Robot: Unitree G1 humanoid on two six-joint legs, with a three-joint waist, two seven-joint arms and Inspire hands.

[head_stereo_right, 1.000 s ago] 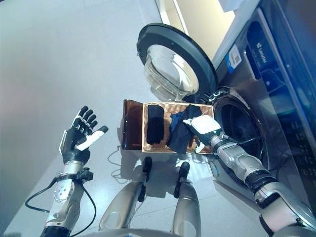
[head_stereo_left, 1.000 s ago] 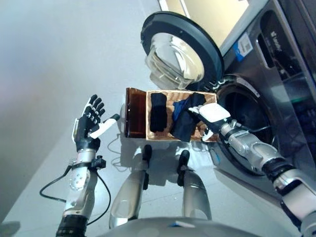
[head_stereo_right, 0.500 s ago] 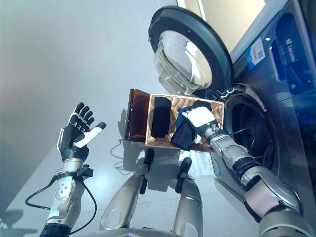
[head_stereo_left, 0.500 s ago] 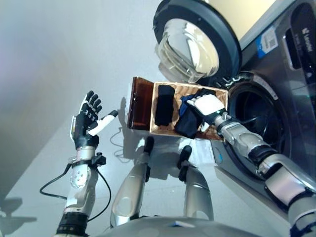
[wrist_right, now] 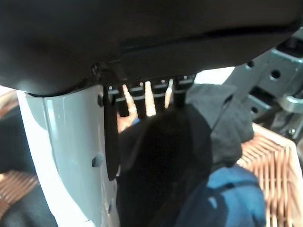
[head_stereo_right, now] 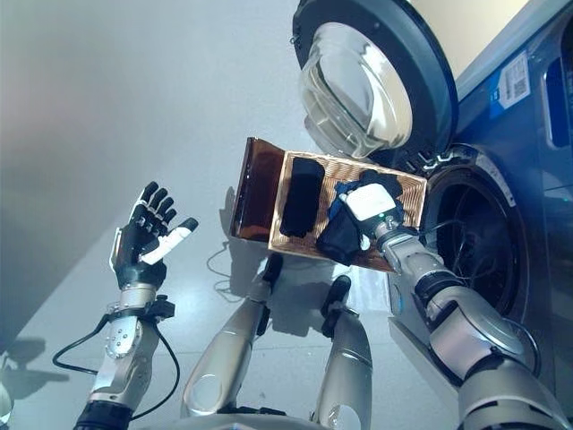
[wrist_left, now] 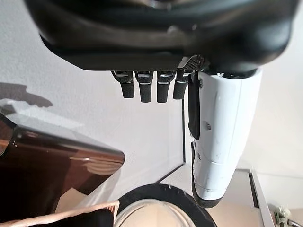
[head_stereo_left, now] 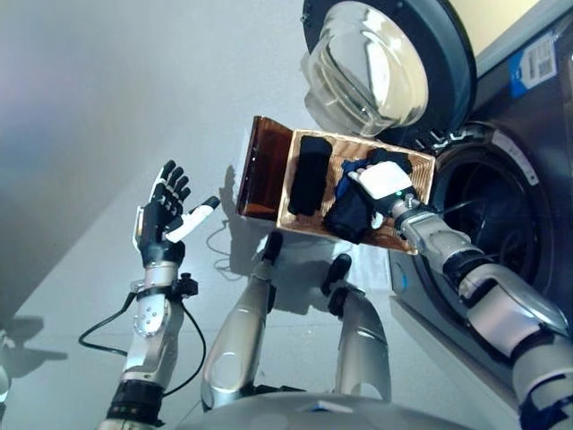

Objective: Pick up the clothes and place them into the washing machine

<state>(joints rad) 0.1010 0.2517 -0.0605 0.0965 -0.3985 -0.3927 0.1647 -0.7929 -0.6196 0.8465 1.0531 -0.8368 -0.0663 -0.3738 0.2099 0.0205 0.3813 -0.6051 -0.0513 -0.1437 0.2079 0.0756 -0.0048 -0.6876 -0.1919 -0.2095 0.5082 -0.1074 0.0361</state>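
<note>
We judge the step in hand to be the pick — the clothes are not yet lifted. A dark bundle of clothes, black cloth with a blue piece folded in, lies in the wicker basket on the floor, directly under the right hand; in the right wrist view the fingers reach past the black cloth and only their bases show, so we cannot tell whether they are closed on it or only resting against it. The cloth looks soft and rumpled, heaped loosely, so it should gather easily but may trail a loose end. Beside the fingers, further into the basket, lies a second folded black garment, apart from the hand. Beyond the basket stands the washing machine, its door swung wide and the drum mouth just past the hand; the next move calls for a firm grasp, a lift clear of the basket wall, and a swing into the drum. The left hand is raised well away, fingers spread and holding nothing.
</note>
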